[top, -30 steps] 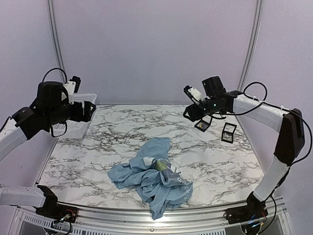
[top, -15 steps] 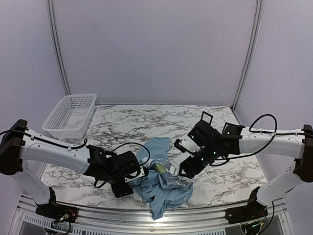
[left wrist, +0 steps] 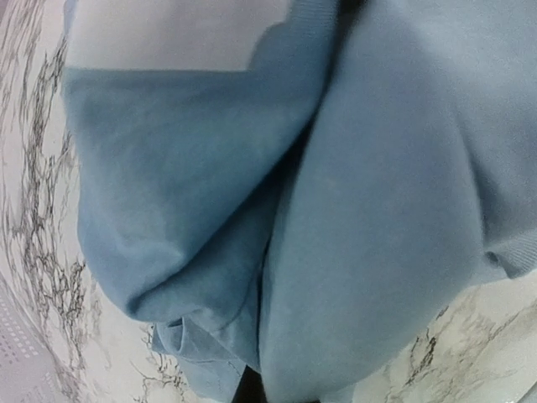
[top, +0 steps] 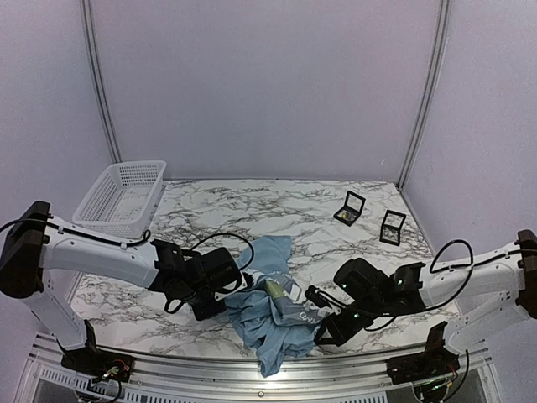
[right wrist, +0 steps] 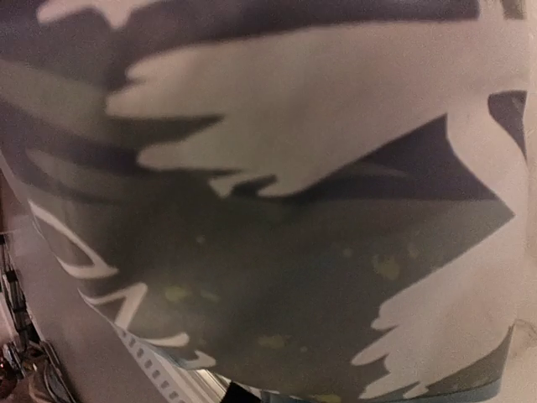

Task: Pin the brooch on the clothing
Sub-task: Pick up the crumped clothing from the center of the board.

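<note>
The clothing (top: pixel 267 326), a light blue T-shirt, lies crumpled near the table's front edge with a yellow-green and dark print showing on top. My left gripper (top: pixel 223 295) is low at the shirt's left edge. Blue folds (left wrist: pixel 377 210) fill its wrist view and cover the fingers except a dark sliver at the bottom; it is shut on the fabric. My right gripper (top: pixel 324 326) presses into the shirt's right edge. Printed cloth (right wrist: pixel 277 168) fills its view and hides the jaws. Small brooch-like pieces are in view in the open black cases at the back right.
Two small black cases (top: pixel 349 206) (top: pixel 392 227) lie open at the back right. A white mesh basket (top: pixel 122 197) stands at the back left corner. The table's metal front rail (top: pixel 252 382) runs just below the shirt.
Both arms came down from the back of the table to the shirt, one on each side. The left gripper closed at the left edge, and the right arm dropped lower toward the front right edge.
</note>
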Robot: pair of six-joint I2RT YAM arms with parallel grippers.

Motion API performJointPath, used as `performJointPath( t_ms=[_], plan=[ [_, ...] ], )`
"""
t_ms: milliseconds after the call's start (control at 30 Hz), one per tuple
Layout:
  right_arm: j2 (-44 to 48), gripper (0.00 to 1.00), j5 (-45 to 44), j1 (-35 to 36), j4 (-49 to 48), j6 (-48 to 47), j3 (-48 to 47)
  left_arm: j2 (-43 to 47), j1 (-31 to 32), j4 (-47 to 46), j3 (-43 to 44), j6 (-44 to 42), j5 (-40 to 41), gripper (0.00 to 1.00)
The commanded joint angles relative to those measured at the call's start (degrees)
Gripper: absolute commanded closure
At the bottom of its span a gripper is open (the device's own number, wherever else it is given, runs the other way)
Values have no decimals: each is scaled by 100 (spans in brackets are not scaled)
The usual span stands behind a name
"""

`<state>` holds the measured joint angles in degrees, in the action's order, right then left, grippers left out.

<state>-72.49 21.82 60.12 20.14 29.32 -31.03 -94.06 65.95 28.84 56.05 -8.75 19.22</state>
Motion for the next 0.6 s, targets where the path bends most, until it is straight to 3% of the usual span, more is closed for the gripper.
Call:
performJointPath(
  t_ms=[0, 200, 300, 400, 567],
  plan=[
    [-53, 100, -264, -281, -773, 261, -255, 369, -260, 11, -23, 711, -88, 100],
    [-371, 100, -512, -1413, -880, -617, -1244, 918, -766, -63, 538, 930, -7, 100],
    [-1020, 100, -535, -2086, -884, -1293, -2377, 981, -1367, -67, 1093, 529, -91, 100],
    [-2035, 100, -614, -2680, -606, -1962, -4346, 751, -2302, -64, 2266, 102, 260, 100],
    [-4216, 100, -697, -3215, 727, -2490, -9271, -253, -3266, -69, 5375, -840, 1176, 100]
  ],
)
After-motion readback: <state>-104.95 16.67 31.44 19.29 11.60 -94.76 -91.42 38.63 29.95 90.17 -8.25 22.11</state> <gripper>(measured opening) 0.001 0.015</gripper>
